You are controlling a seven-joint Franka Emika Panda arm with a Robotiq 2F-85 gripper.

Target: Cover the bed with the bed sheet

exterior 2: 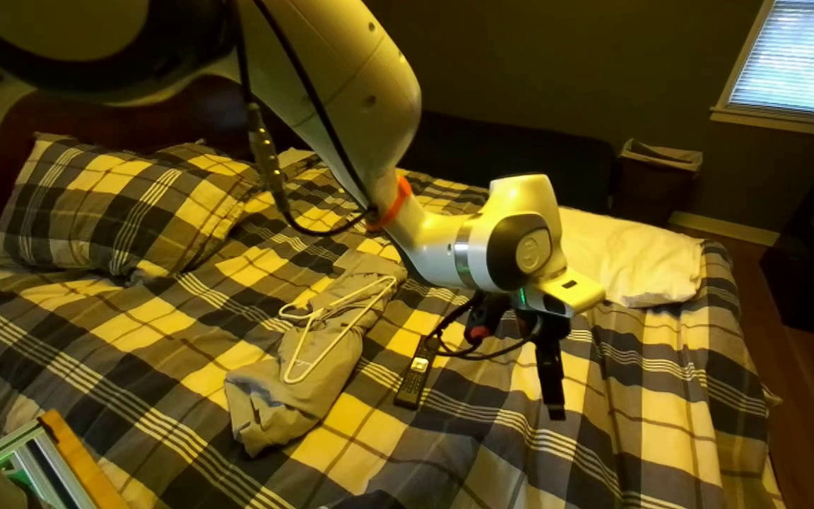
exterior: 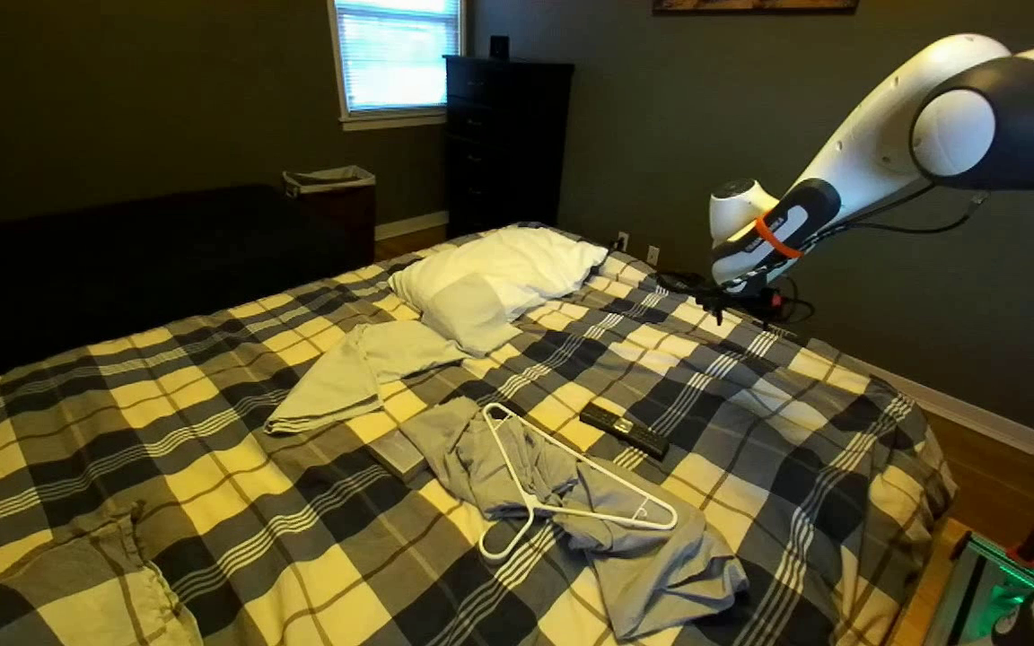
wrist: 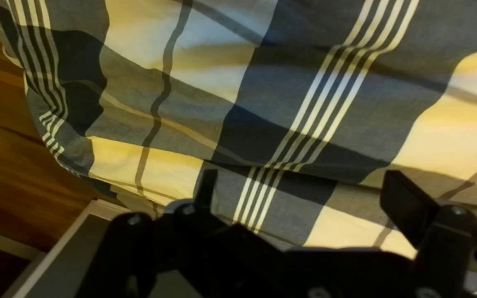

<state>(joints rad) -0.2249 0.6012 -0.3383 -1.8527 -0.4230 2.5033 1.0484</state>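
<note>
1. Free, lower R in an ext. view: bare yellow-and-navy plaid cloth bed sheet (exterior 2: 651,431).
2. Wrist view: free gap betw. spread fingers of blk 2-finger gripper (wrist: 299,176).
3. In way, lower ctr in an ext. view: white plastic hanger (exterior: 591,514) atop crumpled grey cloth (exterior: 611,552); long blk remote (exterior: 625,431) just up-R.
4. Upper ctr, same: plump white pillow (exterior: 517,260); folded pale cloth (exterior: 346,381) lower-L.
5. Passable, lower L: bare sheet betw. frill-edged plaid pillow (exterior: 77,588) & crumpled cloth.

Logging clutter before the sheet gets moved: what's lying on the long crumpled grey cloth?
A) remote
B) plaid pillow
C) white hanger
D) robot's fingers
C: in both exterior views the white hanger lies across the grey cloth, while the remote sits apart on the plaid sheet.
</note>
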